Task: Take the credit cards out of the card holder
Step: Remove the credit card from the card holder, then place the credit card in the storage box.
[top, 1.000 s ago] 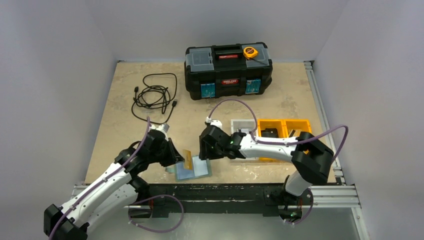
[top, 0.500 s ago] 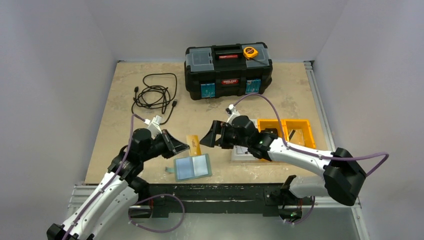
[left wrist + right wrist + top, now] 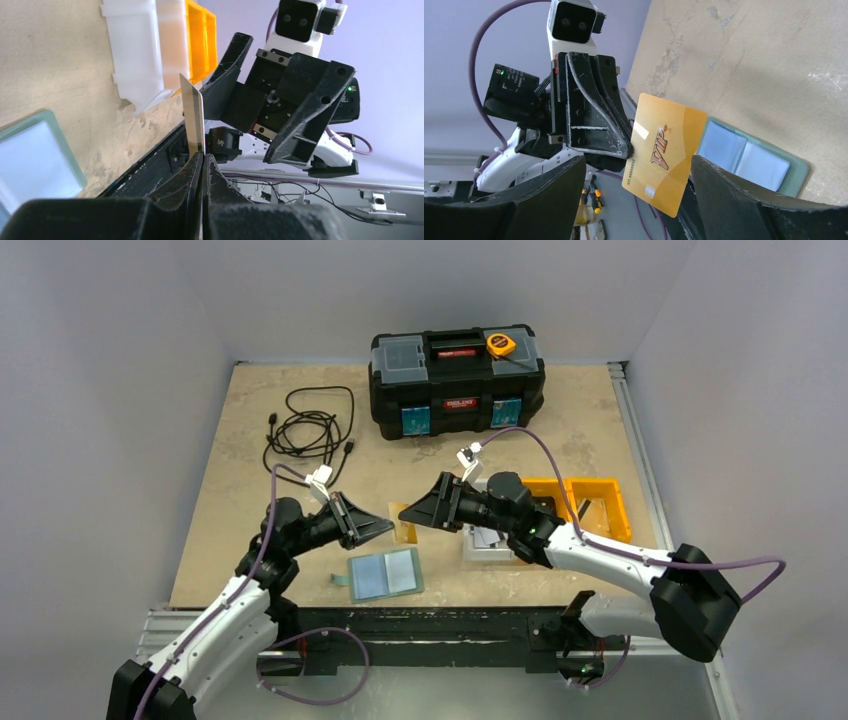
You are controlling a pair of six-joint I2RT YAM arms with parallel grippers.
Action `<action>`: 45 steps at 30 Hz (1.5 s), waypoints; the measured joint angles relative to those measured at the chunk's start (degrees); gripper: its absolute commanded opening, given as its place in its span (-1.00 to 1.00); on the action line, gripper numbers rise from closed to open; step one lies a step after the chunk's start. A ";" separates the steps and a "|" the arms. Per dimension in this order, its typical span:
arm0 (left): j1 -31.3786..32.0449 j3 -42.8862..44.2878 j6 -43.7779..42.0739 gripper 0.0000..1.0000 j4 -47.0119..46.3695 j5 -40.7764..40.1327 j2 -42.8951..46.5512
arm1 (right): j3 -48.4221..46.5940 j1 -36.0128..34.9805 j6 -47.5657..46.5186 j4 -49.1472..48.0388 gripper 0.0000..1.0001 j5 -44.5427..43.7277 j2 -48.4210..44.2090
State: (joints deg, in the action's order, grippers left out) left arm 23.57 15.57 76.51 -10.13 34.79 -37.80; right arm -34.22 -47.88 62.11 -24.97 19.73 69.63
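My left gripper (image 3: 385,528) is shut on one edge of the tan-orange credit card (image 3: 405,524) and holds it upright above the table. The card shows edge-on in the left wrist view (image 3: 192,112) and face-on, with gold "VIP" lettering, in the right wrist view (image 3: 664,150). My right gripper (image 3: 422,517) is open wide and faces the card, which stands between its fingers (image 3: 729,200) without touching them. The teal card holder (image 3: 385,573) lies open on the table below, its pale blue pockets up. The black card is not in view.
A white bin (image 3: 488,540) and two orange bins (image 3: 575,502) stand right of the holder. A black toolbox (image 3: 456,380) with a tape measure on it is at the back. A coiled black cable (image 3: 305,430) lies at the back left.
My left gripper has lifted the tan-orange card up and away from the holder. My right gripper has left the holder, risen, turned toward the card and opened around it.
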 measured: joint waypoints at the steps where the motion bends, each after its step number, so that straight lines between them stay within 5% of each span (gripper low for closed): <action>1: 0.00 0.00 0.44 -1.00 -0.83 0.28 -0.11 | 0.11 0.04 0.26 -0.28 0.53 0.28 0.00; 10: -0.11 -0.35 1.05 -1.00 -3.23 1.42 -0.28 | 0.22 0.68 0.76 0.13 0.50 0.76 -0.07; 18: -0.11 -0.35 1.03 -1.00 -3.65 1.99 -0.66 | 0.39 0.70 0.74 0.76 0.16 1.46 -0.28; 24: -0.11 -0.35 1.01 -1.00 -4.79 3.32 -2.71 | 0.39 0.70 1.84 -3.56 -0.76 5.25 3.50; 27: -0.20 -0.35 0.85 -1.00 -4.72 3.80 -3.13 | 0.39 0.81 2.80 -4.04 -1.00 6.36 4.90; 28: -0.22 -0.35 0.81 -0.92 -4.37 3.89 -3.34 | 0.39 0.85 2.89 -4.28 -1.00 6.60 4.74; 32: -0.20 0.11 -0.79 -0.02 -2.23 4.44 -3.26 | 0.26 0.85 1.90 -1.64 -1.00 6.14 3.13; 35: -0.20 2.73 -3.82 0.45 4.90 3.76 -2.64 | -0.09 0.87 0.28 3.50 -1.00 3.48 1.09; 45: -0.22 19.37 -20.44 0.59 32.68 -3.69 -4.59 | -11.15 2.91 -8.96 37.38 -1.00 -19.10 -7.76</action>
State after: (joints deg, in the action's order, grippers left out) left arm 23.35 34.94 56.07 22.55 31.09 -42.39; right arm -45.36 -44.97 53.15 12.40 0.62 61.87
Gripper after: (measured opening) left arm 0.790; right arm 0.004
